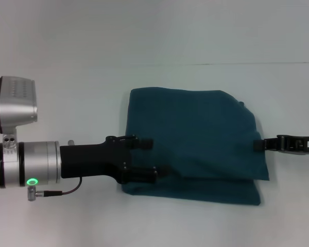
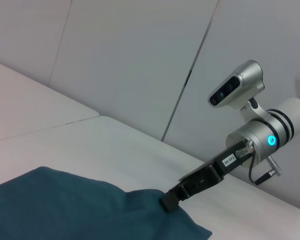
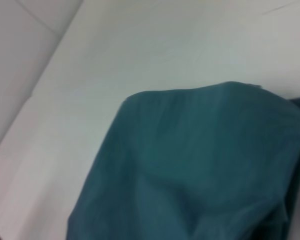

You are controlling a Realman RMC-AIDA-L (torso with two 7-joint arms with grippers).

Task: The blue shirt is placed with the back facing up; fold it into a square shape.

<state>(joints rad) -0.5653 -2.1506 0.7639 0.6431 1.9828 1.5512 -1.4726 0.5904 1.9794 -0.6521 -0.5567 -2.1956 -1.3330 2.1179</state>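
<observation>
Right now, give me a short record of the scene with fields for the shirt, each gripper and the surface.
shirt: blue shirt, folded into a rough rectangle, a lower layer showing along its near edge
left gripper: left gripper at the shirt's left edge, over the fabric
right gripper: right gripper at the shirt's right edge, touching the fabric
surface: white table

Your light is even and diffuse from above; the bench (image 1: 67,216) reads pale with no glare. Shadows are faint, only a thin one under the shirt (image 1: 195,128) edge. Your right wrist view is soft, out of focus; the other two are sharp.
</observation>
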